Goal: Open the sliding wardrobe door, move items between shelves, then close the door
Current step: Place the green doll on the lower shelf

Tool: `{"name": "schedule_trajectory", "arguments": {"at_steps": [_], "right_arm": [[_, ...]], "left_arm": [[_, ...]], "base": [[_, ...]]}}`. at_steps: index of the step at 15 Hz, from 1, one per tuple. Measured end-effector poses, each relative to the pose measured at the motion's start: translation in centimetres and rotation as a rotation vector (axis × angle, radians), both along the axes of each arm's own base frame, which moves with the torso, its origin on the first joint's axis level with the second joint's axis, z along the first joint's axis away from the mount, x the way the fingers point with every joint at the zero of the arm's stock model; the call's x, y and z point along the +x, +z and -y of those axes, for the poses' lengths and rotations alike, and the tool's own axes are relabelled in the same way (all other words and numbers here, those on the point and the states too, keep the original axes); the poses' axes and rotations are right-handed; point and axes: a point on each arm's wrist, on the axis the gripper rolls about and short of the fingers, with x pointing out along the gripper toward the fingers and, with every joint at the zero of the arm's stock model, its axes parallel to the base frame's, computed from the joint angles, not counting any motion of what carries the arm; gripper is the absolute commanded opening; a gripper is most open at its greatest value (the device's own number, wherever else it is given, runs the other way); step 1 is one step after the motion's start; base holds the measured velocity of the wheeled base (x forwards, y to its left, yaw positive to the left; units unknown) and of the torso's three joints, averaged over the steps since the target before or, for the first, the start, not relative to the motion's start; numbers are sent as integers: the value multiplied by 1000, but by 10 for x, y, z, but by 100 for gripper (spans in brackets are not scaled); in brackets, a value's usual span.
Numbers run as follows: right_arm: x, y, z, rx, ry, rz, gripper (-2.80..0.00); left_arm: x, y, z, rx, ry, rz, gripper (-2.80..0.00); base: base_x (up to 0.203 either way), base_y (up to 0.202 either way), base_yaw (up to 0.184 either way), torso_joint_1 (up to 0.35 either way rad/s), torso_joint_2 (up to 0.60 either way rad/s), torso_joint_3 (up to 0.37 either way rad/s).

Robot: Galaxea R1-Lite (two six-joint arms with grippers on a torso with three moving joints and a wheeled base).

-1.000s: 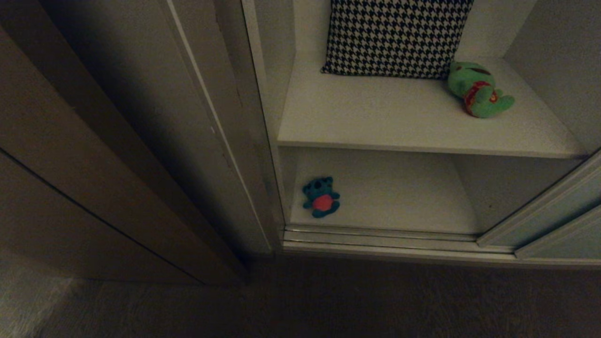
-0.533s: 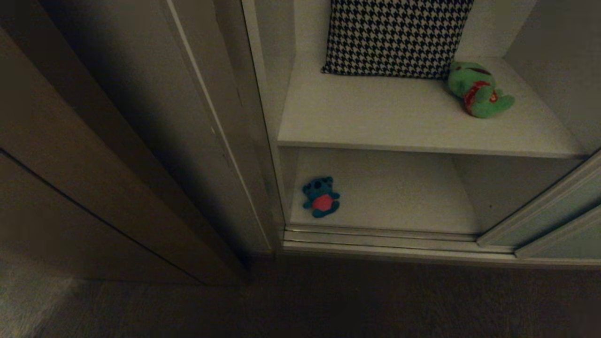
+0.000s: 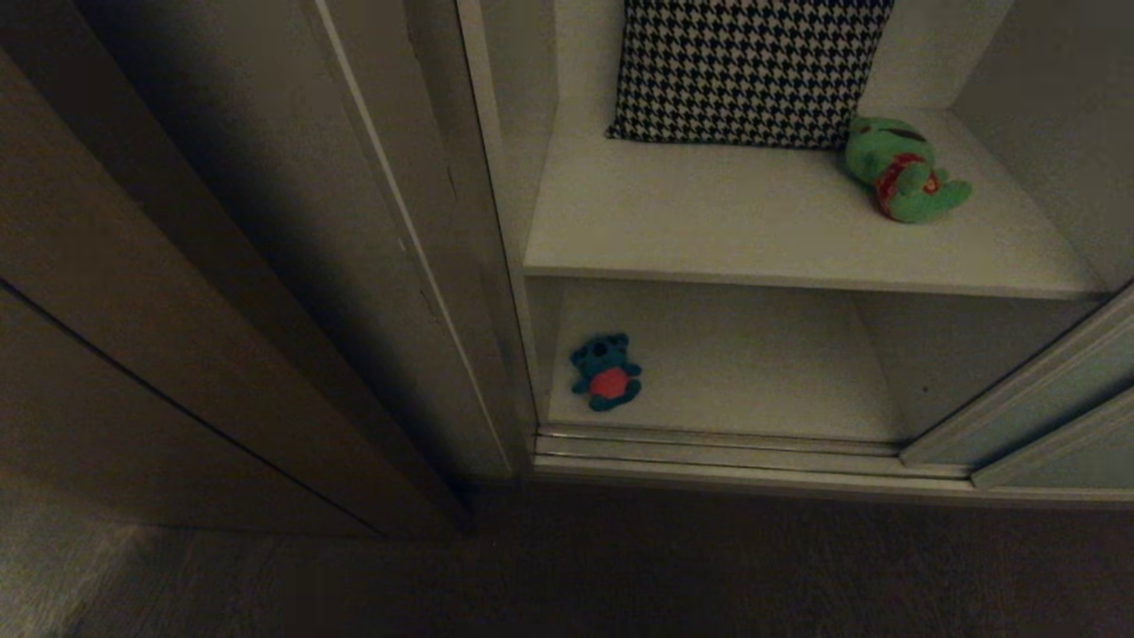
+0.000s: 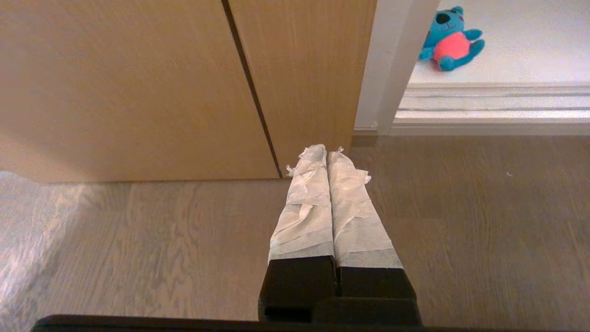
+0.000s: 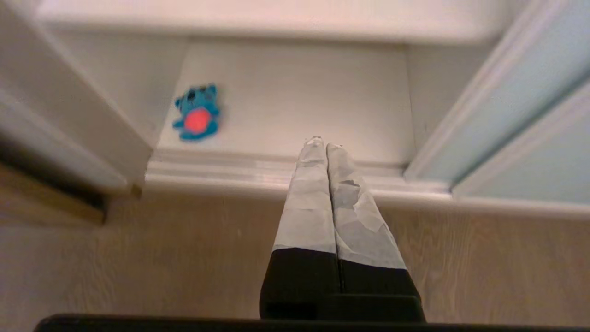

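Observation:
The sliding wardrobe door stands slid aside at the right, so the compartment is open. A green frog with red markings lies at the right of the upper shelf. A small teal-blue bear with a red belly lies at the left of the lower shelf. My right gripper is shut and empty, high over the floor before the door track, with the bear ahead and to one side and the door on the other. My left gripper is shut and empty, facing the wood panelling, the bear far off. Neither arm shows in the head view.
A black-and-white houndstooth pillow leans at the back of the upper shelf. Light brown wooden panelling fills the left. A double metal track runs along the wardrobe's foot. Wood-look floor lies in front.

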Motion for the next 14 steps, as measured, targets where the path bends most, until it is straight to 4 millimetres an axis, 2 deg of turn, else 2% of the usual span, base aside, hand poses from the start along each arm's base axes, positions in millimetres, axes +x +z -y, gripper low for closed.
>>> {"name": "schedule_trajectory", "arguments": {"at_steps": [2, 7, 9, 13, 14], "right_arm": [[38, 23, 0, -9, 0, -19, -280], [147, 54, 10, -49, -21, 0, -280], [183, 56, 19, -66, 4, -16, -280], [246, 47, 32, -74, 69, -31, -280], [260, 44, 35, -71, 75, -37, 0]], "left_arm": [[0, 0, 0, 0, 0, 0, -280], [0, 0, 0, 0, 0, 0, -280], [0, 0, 0, 0, 0, 0, -280], [0, 0, 0, 1, 0, 0, -280], [0, 0, 0, 0, 0, 0, -280]], "base": [[0, 0, 0, 0, 0, 0], [0, 0, 0, 0, 0, 0], [0, 0, 0, 0, 0, 0], [0, 0, 0, 0, 0, 0], [0, 0, 0, 0, 0, 0]]}}
